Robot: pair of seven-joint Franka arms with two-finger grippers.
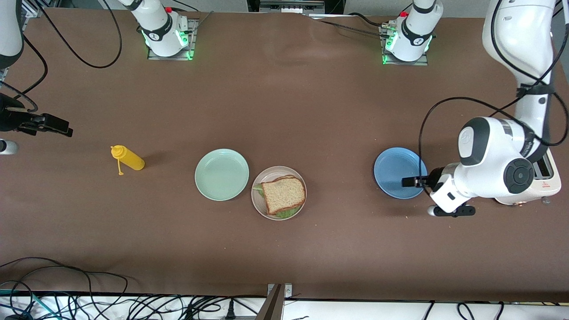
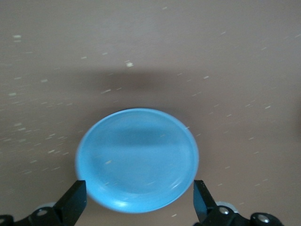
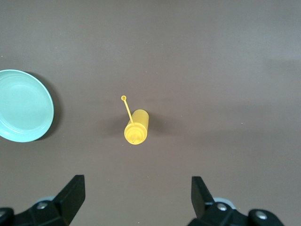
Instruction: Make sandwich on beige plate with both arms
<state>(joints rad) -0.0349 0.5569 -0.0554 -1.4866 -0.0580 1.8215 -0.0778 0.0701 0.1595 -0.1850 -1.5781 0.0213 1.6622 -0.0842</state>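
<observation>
Sandwich (image 1: 283, 194) looks done to me, sitting on the beige plate (image 1: 258, 205) beside the mint plate (image 1: 222, 174); my left tool (image 1: 415, 182) hangs spread and empty over the blue plate (image 1: 393, 171); right tool (image 1: 53, 125), spread too, is over bare tabletop (image 1: 284, 102) near the mustard bottle (image 1: 128, 158); best move now is backing off high without bumping that top slice.

The sandwich (image 1: 283, 194) lies on the beige plate (image 1: 258, 201), beside another plate (image 1: 222, 174).

Mint-green plate (image 1: 222, 174) sat center-left of frame, empty. Blue plate (image 1: 398, 172) at right-center, empty. Yellow squeeze bottle (image 1: 128, 158) lay at left. White toaster (image 1: 547, 180) at right edge, mostly hidden.
</observation>
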